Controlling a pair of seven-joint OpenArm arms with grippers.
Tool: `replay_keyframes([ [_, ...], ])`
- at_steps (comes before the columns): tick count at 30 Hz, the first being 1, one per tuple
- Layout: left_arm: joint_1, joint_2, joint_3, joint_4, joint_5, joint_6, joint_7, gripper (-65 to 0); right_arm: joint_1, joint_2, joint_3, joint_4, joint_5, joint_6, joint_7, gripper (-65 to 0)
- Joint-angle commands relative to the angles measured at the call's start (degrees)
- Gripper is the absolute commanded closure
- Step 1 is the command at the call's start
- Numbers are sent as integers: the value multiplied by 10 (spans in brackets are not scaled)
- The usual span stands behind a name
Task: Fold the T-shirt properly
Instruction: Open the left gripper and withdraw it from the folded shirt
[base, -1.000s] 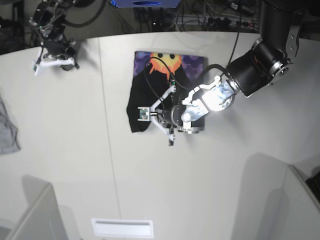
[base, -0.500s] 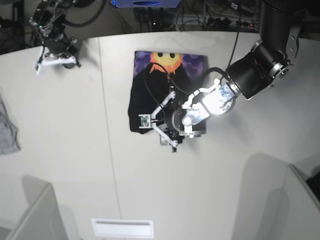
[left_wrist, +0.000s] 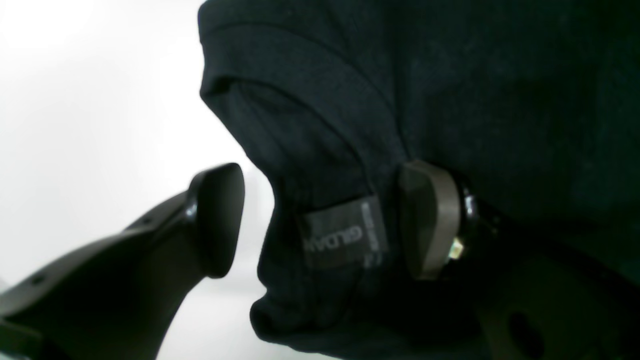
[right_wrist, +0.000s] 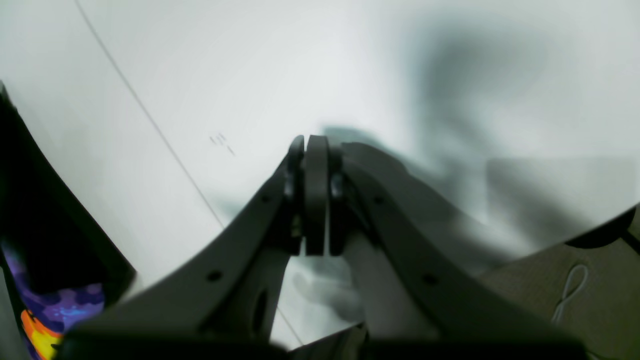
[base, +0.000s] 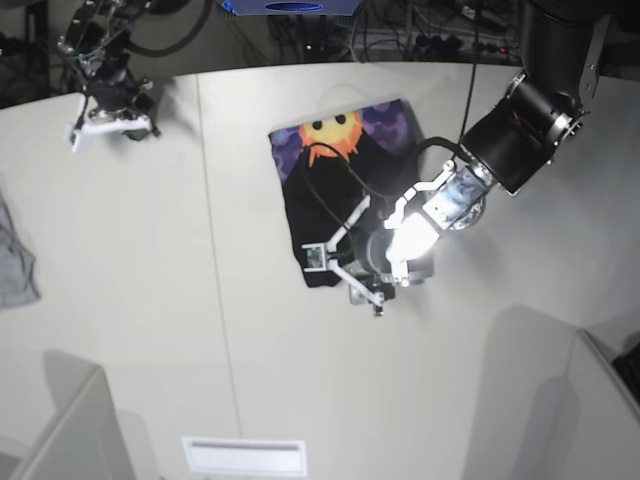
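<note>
Pale worktop (base: 130, 300), one thin seam running up it, a vent slot at the lower edge. Grey cloth (base: 15, 265) at far left edge.

Left claw (base: 350, 270) at frame centre, jaws spread wide, over the near hem of the T-shirt (base: 320, 190); a black fold with a grey label lies between the pads, unpinched.

T-shirt folded, black, sun print on purple at its far end.

Right claw (base: 100, 122) upper left, jaws pressed together, holding nothing. Cables beyond.
</note>
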Motion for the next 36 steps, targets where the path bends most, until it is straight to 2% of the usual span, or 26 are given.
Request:
replay_keyframes([
  [1, -15, 13, -2, 2, -4, 0, -11, -467, 2, 3, 1, 12, 6, 6, 9, 0],
  [8, -15, 57, -1, -43, -4, 0, -11, -464, 0, 3, 1, 12, 6, 6, 9, 0],
  [21, -51, 57, -3, -14, -4, 0, -6, -464, 4, 4, 1, 12, 6, 6, 9, 0],
  [25, -56, 60, -6, -9, -5, -22, 25, -466, 9, 4, 1, 12, 6, 6, 8, 0],
  [30, -57, 58, -8, 31, -4, -22, 45, -466, 9, 5, 1, 12, 6, 6, 8, 0],
  [33, -57, 57, -12, 74, -6, -22, 75, -466, 9, 19, 1, 12, 6, 6, 8, 0],
  [36, -39, 56, -61, 133, -10, -22, 108, -466, 8, 21, 1, 19, 6, 6, 9, 0],
])
